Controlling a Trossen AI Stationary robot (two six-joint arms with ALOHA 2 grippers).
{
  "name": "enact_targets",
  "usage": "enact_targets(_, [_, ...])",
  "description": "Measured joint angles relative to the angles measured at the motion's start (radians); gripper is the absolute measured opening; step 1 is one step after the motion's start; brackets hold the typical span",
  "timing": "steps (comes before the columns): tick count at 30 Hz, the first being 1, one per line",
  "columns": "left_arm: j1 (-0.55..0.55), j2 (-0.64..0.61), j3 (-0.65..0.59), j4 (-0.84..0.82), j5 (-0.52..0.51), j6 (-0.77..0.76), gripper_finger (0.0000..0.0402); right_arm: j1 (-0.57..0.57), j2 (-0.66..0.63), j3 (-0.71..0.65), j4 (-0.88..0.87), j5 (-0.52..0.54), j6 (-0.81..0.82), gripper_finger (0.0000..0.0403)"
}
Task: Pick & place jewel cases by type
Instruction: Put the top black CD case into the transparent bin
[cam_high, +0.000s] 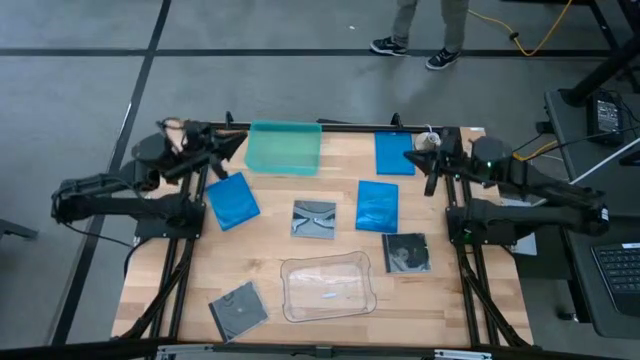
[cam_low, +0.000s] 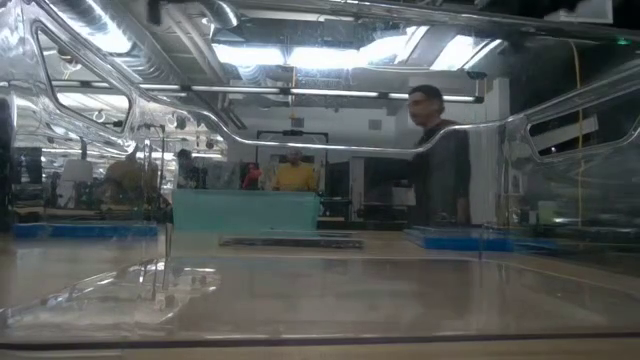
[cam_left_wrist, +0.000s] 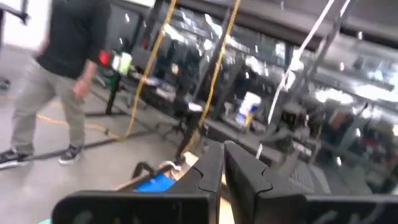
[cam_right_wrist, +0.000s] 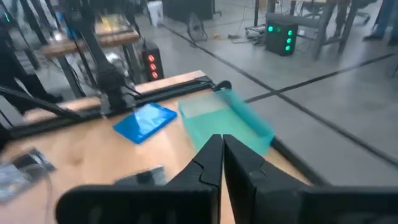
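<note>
**Six cases on the table, both arms moving and clenched**

Nearest my low camera sits the clear tray (cam_high: 329, 286), its rounded wall filling most of that view (cam_low: 150, 285). Just to its left, by the near edge, I see one dark case (cam_high: 238, 309) lying askew. A second dark case (cam_high: 406, 253) rests just right of the tray, slightly farther back.

Moving toward mid-table, a third dark case (cam_high: 314, 220) with a clear cover lies just beyond the tray. Right of it, close but apart, is a blue case (cam_high: 377, 206). Another blue case (cam_high: 232, 200) lies tilted on the left side, near the left arm's base.

At the far edge I see the teal tray (cam_high: 284, 148), and to its right, well apart, a third blue case (cam_high: 394, 153) near the corner. All six cases lie flat on the table (cam_high: 270, 260), none inside either tray.

I have the left gripper (cam_high: 222, 150) folded back at the far left corner, beside the teal tray, jaws clenched on nothing; its wrist view shows the fingers (cam_left_wrist: 205, 177) pressed together. My right gripper (cam_high: 428, 160) is at the far right corner just beside the blue case there, jaws likewise clenched and empty, fingers (cam_right_wrist: 208, 165) meeting.

Beyond the table, a person (cam_high: 420, 30) stands on the floor.
</note>
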Motion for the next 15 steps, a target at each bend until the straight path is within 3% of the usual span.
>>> enact_targets(6, [0.000, 0.246, 0.190, -0.031, 0.117, -0.012, 0.0013, -0.014, 0.137, 0.142, -0.070, -0.003, -0.086, 0.0019])
enact_targets(11, [0.000, 0.411, 0.264, -0.035, 0.201, -0.082, 0.0013, -0.014, 0.197, 0.129, -0.088, -0.093, -0.081, 0.0019])
enact_targets(15, [0.000, 0.510, 0.268, -0.050, 0.339, -0.174, 0.0013, -0.014, 0.244, 0.092, -0.109, -0.149, -0.085, 0.0019])
